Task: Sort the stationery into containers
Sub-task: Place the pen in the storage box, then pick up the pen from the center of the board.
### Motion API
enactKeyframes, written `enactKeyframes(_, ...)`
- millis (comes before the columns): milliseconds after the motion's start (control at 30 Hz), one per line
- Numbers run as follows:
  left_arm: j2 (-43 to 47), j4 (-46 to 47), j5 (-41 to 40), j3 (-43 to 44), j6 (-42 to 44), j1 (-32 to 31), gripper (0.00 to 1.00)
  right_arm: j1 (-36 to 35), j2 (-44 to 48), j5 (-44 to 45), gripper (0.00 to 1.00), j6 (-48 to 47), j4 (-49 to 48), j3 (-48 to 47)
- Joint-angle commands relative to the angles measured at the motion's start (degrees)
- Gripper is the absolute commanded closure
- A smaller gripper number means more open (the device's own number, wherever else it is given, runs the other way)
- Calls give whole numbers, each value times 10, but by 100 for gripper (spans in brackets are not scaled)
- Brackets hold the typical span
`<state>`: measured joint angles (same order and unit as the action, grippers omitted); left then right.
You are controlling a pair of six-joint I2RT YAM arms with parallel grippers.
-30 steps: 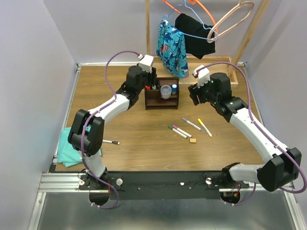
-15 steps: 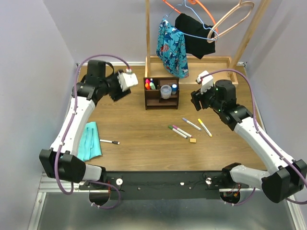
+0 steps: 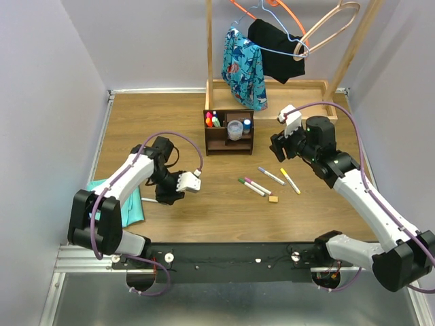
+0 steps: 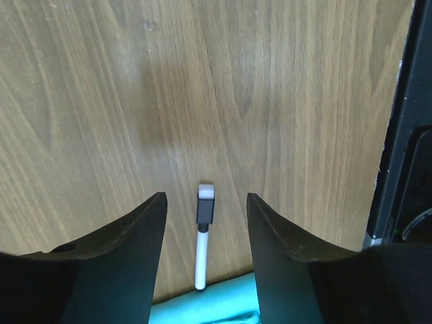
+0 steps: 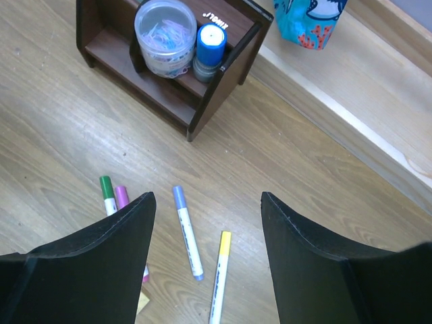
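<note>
A white marker with a black cap (image 4: 204, 233) lies on the table, its tail touching the teal cloth (image 4: 202, 307). My left gripper (image 4: 205, 197) is open above it, with the marker between the fingers; in the top view the gripper (image 3: 166, 194) sits by the cloth. My right gripper (image 5: 207, 197) is open and empty above a blue-capped marker (image 5: 187, 233) and a yellow-capped one (image 5: 219, 277). Green (image 5: 106, 192) and purple (image 5: 123, 199) markers and a tan eraser (image 3: 273, 199) lie beside them. The dark organizer (image 3: 229, 144) holds highlighters (image 3: 212, 121) and a clear tub (image 3: 235, 129).
The teal cloth (image 3: 129, 204) lies at the table's near left. The clothes rack's light wooden tray (image 3: 306, 92) runs along the back right, with garments (image 3: 243, 68) hanging over it. A black rail (image 4: 405, 135) marks the near edge.
My left arm has swung away from the organizer, out to the left, then down over the black-capped marker by the cloth. My right arm has drawn back slightly.
</note>
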<state>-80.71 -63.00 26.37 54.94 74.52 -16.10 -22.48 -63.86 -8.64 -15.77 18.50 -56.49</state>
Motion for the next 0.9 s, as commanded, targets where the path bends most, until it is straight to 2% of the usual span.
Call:
enactKeyframes(0, 7, 72, -25, -29, -40, -13, 42, 2, 19, -11, 29, -8, 30, -5)
enactKeyframes(267, -9, 76, -57, -46, -28, -17, 50, 2, 22, -18, 29, -6, 34, 2)
enactKeyframes(467, -3, 76, -94, -76, -1, -17, 49, 2, 15, -18, 29, -5, 23, 2)
enactKeyframes(867, -45, 118, -139, -83, -4, -13, 49, 2, 10, -18, 29, -2, 17, 10)
